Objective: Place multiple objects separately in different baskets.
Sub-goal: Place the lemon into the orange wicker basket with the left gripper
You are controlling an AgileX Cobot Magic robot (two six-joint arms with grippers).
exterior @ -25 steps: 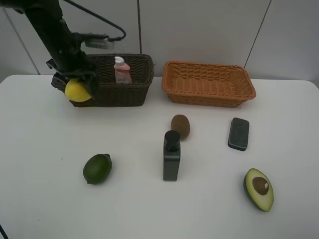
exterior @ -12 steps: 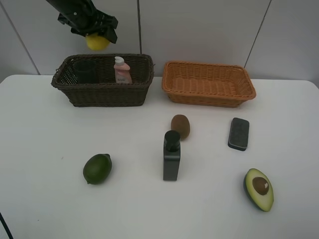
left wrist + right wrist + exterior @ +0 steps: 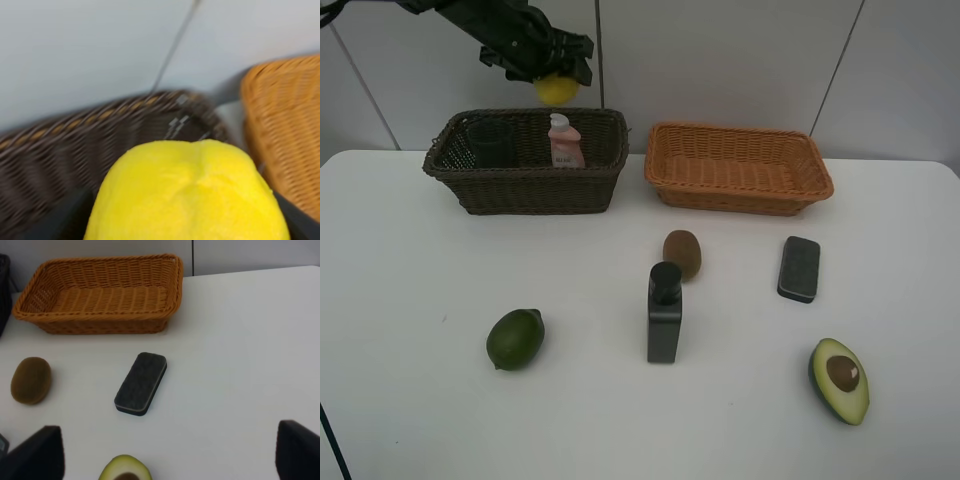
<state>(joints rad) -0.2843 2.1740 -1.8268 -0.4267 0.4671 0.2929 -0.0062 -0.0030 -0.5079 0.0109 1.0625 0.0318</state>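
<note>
My left gripper is shut on the yellow lemon and holds it high above the back right of the dark brown basket. The lemon fills the left wrist view, over the dark basket rim, with the orange-tan basket beside it. The grey cup and the pink bottle stand in the dark basket. The orange-tan basket holds nothing. On the table lie the lime, kiwi, black bottle, dark pad and halved avocado. My right gripper is open short of the avocado.
The white table runs to a grey panelled wall right behind the baskets. The right wrist view shows the kiwi, the pad and the orange-tan basket.
My left gripper has lifted the lemon from the dark basket's front left corner up above it, then carried it right across the basket's back edge.
</note>
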